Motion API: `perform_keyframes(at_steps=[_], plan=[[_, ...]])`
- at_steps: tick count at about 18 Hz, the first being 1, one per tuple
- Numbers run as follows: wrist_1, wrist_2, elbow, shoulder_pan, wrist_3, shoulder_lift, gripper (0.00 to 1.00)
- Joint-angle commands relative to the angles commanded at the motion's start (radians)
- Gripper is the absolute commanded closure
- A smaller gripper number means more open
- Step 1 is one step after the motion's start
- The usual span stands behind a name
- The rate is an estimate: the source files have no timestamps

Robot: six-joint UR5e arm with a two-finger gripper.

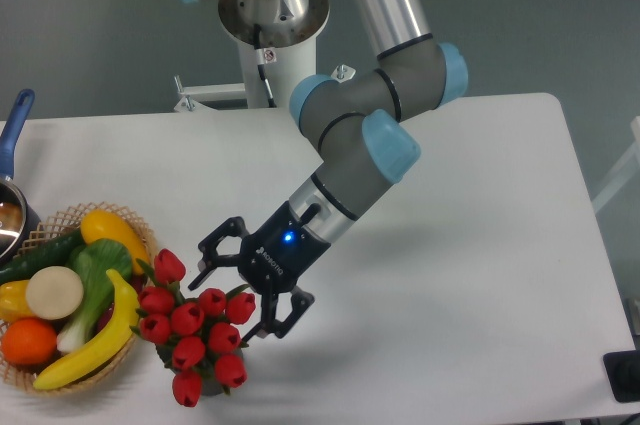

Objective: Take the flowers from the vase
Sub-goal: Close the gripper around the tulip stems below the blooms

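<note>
Down at the near edge of the white surface (480,245): red flowers (192,330) bunched upright, hiding nearly all of the vase (210,383) beneath, just a dark sliver showing. Just left, a wicker basket (140,235) packed with banana, orange, yellow pepper, leafy greens and a pale round slice. Right beside the buds, upper right: pincer (242,283) spread wide, gripping nothing, one finger above the bunch, the other touching or nearly touching its right side. Far left edge, a pot (12,215) with blue handle.
</note>
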Motion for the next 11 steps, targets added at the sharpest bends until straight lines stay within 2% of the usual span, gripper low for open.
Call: perform_keyframes(at_steps=[1, 2, 3, 11], plan=[[0.002, 0.0, -0.002, 0.0, 0.0, 0.0, 0.81], [0.002, 0.0, 0.001, 0.0, 0.0, 0.0, 0.97], [0.002, 0.0, 0.003, 0.002, 0.0, 0.002, 1.0], [-0.002, 0.002, 0.003, 0.005, -0.011, 0.017, 1.0]])
